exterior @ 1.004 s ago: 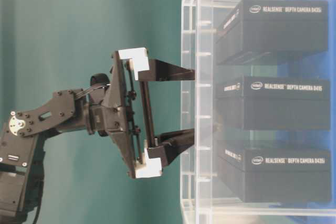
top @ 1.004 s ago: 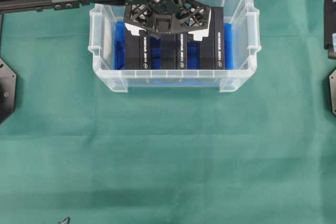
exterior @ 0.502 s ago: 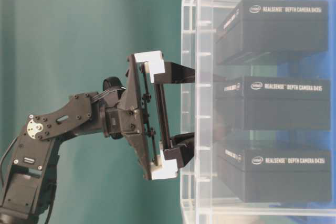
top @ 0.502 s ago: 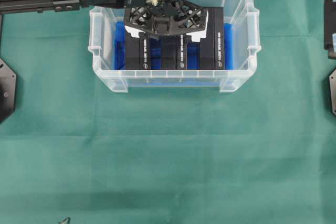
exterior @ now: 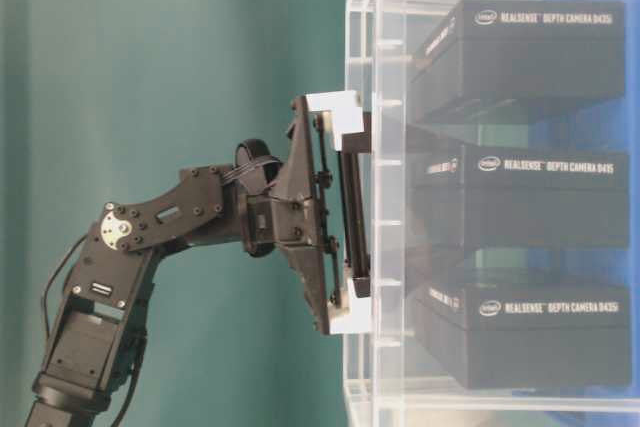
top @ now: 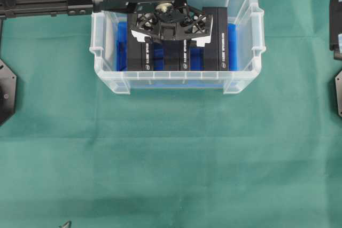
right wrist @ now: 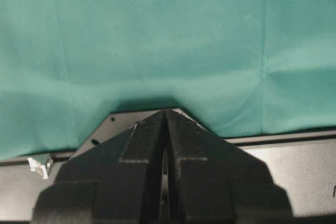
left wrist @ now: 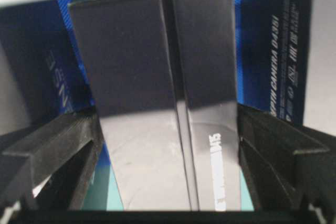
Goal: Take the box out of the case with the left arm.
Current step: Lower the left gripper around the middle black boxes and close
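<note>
We see three black boxes standing side by side on the blue lining inside the case [top: 243, 81], a clear plastic bin near the far edge of the green cloth [top: 171, 158]. The middle box [top: 184, 54] is the likely target. The left gripper [top: 171, 34] has come further down inside the case over the last second, and its jaws stand wide apart, one finger [left wrist: 50, 153] on each side of the box tops in the wrist view. Nothing is held yet; closing appears to be next. The right gripper [right wrist: 165, 169] rests away from the case, jaws together.
</note>
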Robot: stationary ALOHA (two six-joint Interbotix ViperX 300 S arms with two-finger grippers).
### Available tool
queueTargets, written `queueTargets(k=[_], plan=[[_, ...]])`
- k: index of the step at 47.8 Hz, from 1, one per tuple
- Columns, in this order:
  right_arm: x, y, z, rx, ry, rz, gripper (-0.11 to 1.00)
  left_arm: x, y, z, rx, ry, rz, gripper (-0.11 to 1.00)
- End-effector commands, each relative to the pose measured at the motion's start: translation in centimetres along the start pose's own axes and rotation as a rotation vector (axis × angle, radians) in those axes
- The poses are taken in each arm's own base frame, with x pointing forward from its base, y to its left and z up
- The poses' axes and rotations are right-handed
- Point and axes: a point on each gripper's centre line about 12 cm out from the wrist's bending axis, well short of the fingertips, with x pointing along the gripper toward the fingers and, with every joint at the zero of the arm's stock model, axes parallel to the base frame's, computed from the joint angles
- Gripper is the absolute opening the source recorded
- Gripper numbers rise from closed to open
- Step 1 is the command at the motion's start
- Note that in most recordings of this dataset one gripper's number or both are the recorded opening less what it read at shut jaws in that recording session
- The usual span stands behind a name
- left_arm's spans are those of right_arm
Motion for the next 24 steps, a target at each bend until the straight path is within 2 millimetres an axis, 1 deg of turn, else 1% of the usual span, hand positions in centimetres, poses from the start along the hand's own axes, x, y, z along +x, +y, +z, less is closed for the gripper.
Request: queueTargets(k=[1,14,18,21,24], plan=[[-0.68,-0.04,0.27,0.002,-0.027,0.004,0.01,-0.86,-0.16,0.3,0.0,-0.014,-0.024,0.87],[-0.68,-0.03,0.34,0.002,-0.033,0.005,0.01,-0.8,-0.25,0.31,-0.001,-0.013,-0.026,0.86],[-0.68,-0.04,0.34,0.002,-0.034,0.004,0.01,-0.81,-0.32,0.33,-0.001,-0.014,-0.028,0.85],[-0.64,-0.01,0.36,0.0,-0.035,0.004,0.01,-0.85,-0.32,0.29,-0.004,-0.009,-0.026,0.78],[-0.64,-0.04,0.36,0.002,-0.035,0.004,0.01,-0.84,-0.31,0.26,-0.007,-0.007,-0.025,0.65]])
